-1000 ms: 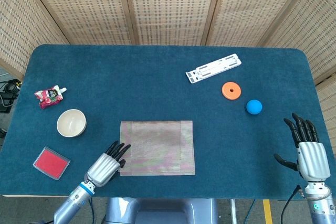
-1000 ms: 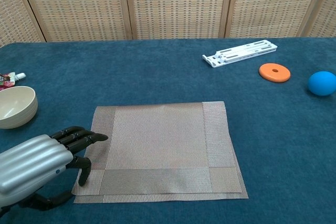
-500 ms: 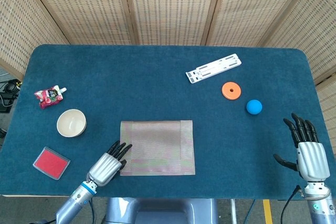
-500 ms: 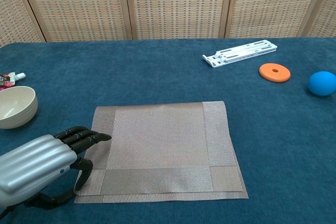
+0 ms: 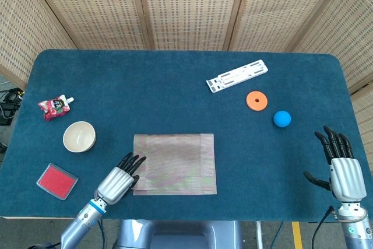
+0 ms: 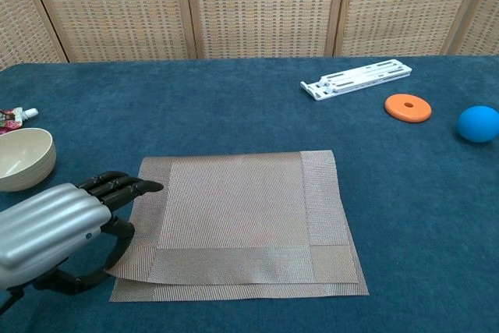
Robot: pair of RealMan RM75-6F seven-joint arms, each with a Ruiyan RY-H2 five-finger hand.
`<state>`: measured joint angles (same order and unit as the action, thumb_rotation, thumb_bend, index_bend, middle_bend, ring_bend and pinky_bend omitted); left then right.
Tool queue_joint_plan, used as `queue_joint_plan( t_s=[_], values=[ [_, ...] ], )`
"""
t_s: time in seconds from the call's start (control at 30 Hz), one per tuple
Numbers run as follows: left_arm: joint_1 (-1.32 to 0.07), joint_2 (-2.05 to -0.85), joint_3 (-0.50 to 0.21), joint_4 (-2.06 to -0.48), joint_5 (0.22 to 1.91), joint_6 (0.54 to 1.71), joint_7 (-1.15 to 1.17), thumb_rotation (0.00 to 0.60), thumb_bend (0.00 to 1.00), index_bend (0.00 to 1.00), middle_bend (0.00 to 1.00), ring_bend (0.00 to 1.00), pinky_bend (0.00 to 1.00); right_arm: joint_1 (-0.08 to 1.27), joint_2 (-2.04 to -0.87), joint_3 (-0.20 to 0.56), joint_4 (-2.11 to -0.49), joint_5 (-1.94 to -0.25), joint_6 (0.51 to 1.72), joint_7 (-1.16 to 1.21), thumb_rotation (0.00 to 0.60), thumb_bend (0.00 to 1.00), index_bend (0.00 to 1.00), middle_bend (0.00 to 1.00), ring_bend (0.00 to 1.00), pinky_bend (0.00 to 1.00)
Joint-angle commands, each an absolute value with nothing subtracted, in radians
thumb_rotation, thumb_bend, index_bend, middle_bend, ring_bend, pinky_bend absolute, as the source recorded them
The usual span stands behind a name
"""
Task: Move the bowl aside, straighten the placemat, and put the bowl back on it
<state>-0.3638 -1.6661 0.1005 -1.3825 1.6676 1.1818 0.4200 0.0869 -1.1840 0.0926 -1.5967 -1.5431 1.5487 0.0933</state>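
— Since a second ago our left hand (image 6: pixel 54 232) has lifted the placemat's (image 6: pixel 242 216) near-left corner, pinching it.

— So we're mid-straightening; bowl (image 5: pixel 79 136) waits far-left, right hand (image 5: pixel 344 170) spread, holding nothing.

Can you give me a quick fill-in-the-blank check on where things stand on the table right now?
1. The bowl stands on the blue table cloth, to the ____ of the placemat in the head view.
2. The left hand has its fingers at the placemat's ____ edge.
3. The right hand holds ____, its fingers spread.
4. The blue ball lies beside an ____ disc.

Missing words: left; left; nothing; orange
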Motion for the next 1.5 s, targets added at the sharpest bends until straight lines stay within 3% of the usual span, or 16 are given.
queue_joint_plan(
  t_s=[0.03,0.43,0.53,0.77,1.03,1.5],
  values=[
    [-0.373,-1.651,0.085,-1.406,1.669,1.191,0.425,0.6,0.41,0.63,0.0,0.0,0.0,0.087,-1.184,0.093,-1.596,-1.541,1.547,0.094,0.6,0.14,0.13,0.0,0.0,0.0],
    [-0.422,-1.602,0.007,-1.524,1.626,1.168,0.449,0.6,0.41,0.62,0.0,0.0,0.0,0.09,-1.182,0.099,-1.592,-1.531,1.542,0.097,0.6,0.14,0.13,0.0,0.0,0.0],
    [-0.478,-1.588,-0.083,-1.579,1.572,1.124,0.48,0.6,0.41,0.62,0.0,0.0,0.0,0.092,-1.18,0.109,-1.584,-1.508,1.531,0.102,0.6,0.14,0.13,0.0,0.0,0.0],
    [-0.562,-1.573,-0.195,-1.616,1.442,1.042,0.548,0.6,0.41,0.62,0.0,0.0,0.0,0.1,-1.179,0.123,-1.574,-1.465,1.5,0.113,0.6,0.14,0.13,0.0,0.0,0.0],
    [-0.682,-1.596,-0.322,-1.52,1.271,0.964,0.608,0.6,0.41,0.63,0.0,0.0,0.0,0.107,-1.183,0.139,-1.551,-1.429,1.479,0.122,0.6,0.14,0.13,0.0,0.0,0.0],
    [-0.819,-1.623,-0.457,-1.339,1.05,0.894,0.567,0.6,0.41,0.62,0.0,0.0,0.0,0.113,-1.189,0.155,-1.524,-1.394,1.462,0.134,0.6,0.14,0.13,0.0,0.0,0.0]
  ],
)
